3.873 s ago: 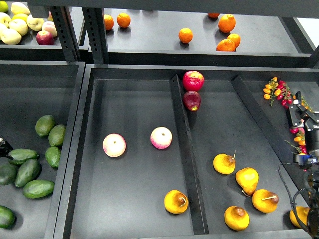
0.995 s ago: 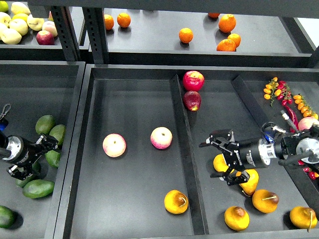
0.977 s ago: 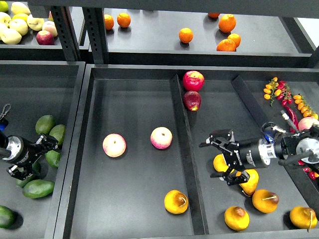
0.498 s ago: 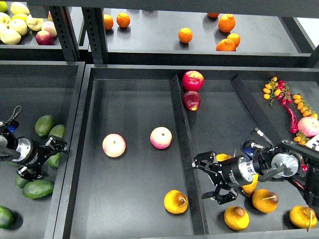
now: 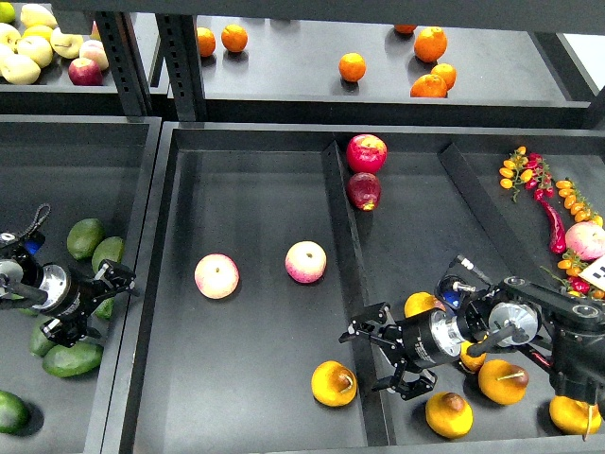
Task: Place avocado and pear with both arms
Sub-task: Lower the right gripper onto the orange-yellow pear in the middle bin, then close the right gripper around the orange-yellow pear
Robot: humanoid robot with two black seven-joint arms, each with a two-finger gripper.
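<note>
In the head view, the right arm reaches in low from the right edge and slants steeply down, pointing left across the right-hand compartment. The right gripper (image 5: 376,357) has its jaws spread wide with nothing between them, hovering over the divider (image 5: 352,284), just right of the pear (image 5: 334,383), which lies alone at the front of the middle tray (image 5: 246,199). More pears (image 5: 449,413) sit under and behind this arm.

The left arm comes in from the left edge, its gripper pointing almost straight down. The left gripper (image 5: 106,301) has its fingers parted and empty, at the right side of the avocado pile in the left tray (image 5: 57,170). The nearest avocado (image 5: 107,253) lies just above it; another (image 5: 73,358) lies just below. Two peaches (image 5: 216,275) rest mid-tray.
</note>
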